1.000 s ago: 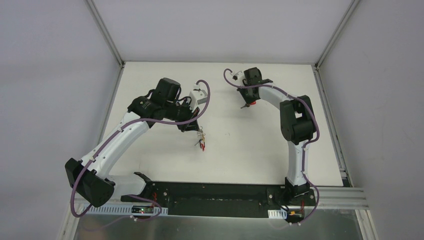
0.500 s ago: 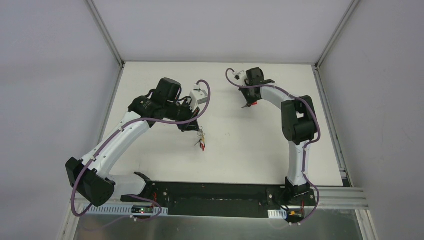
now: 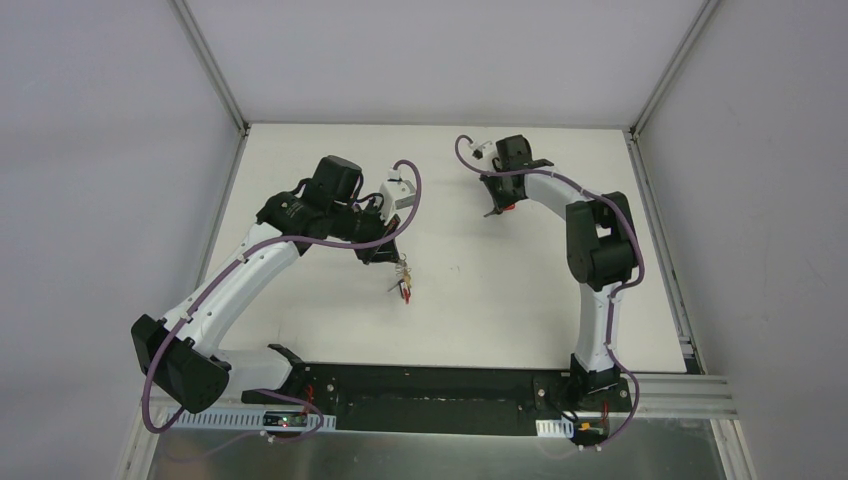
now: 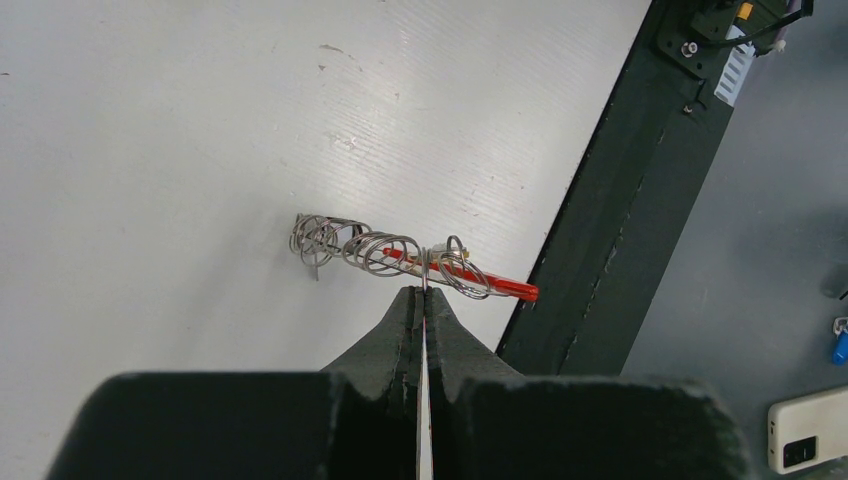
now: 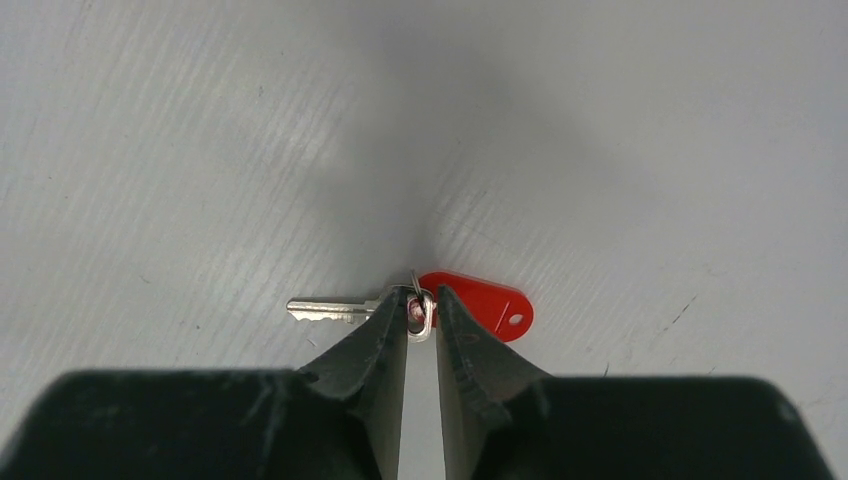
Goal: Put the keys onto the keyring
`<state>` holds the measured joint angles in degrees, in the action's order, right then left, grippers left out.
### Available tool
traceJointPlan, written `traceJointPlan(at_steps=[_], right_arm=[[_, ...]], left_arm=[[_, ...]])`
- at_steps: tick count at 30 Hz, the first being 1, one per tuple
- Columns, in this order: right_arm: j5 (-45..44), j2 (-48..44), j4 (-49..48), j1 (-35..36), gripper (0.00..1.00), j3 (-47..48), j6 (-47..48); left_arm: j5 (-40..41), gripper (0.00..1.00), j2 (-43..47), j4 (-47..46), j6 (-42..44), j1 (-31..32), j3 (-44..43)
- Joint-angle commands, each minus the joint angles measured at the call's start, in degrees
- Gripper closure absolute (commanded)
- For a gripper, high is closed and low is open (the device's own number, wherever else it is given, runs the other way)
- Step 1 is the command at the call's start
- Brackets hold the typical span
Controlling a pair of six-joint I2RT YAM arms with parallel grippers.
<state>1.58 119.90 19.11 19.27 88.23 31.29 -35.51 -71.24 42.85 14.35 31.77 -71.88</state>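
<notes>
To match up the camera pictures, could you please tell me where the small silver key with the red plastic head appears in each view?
Top external: the silver key with the red plastic head is upper centre-right, under the right claw.
Left wrist: not in it.
Right wrist: the key lies lower centre, at the right claw.
Shared landmark: the white tabletop.

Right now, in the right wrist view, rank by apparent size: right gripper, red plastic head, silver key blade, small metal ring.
1. right gripper, nearest the camera
2. red plastic head
3. silver key blade, similar length but thinner
4. small metal ring
</notes>
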Motion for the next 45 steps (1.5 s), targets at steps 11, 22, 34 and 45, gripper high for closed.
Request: traceJointPlan(at_steps=[11,22,34,45], right_arm=[[0.7,-2.8,0.2,-0.9,0.86,0.4,-1.0],[1.4,-2.7,0.5,-0.9,0.91,0.4,-0.9],[1.6,-2.1,0.8,-1.0,0.92,0.6,-0.9],[2.1,-1.6,0.9,-1.2,0.90,0.6,-1.1]], left_arm=[[-1.6,1.00,0.3,0.2,0.6,-0.4,-2.0],[-1.9,1.00,-0.2,0.3,0.6,-0.5,-2.4],[-1.9,1.00,0.1,0.4,0.6,-0.4,-2.2],[-1.9,1.00,0.0,0.4,0.7,-0.4,-2.2]])
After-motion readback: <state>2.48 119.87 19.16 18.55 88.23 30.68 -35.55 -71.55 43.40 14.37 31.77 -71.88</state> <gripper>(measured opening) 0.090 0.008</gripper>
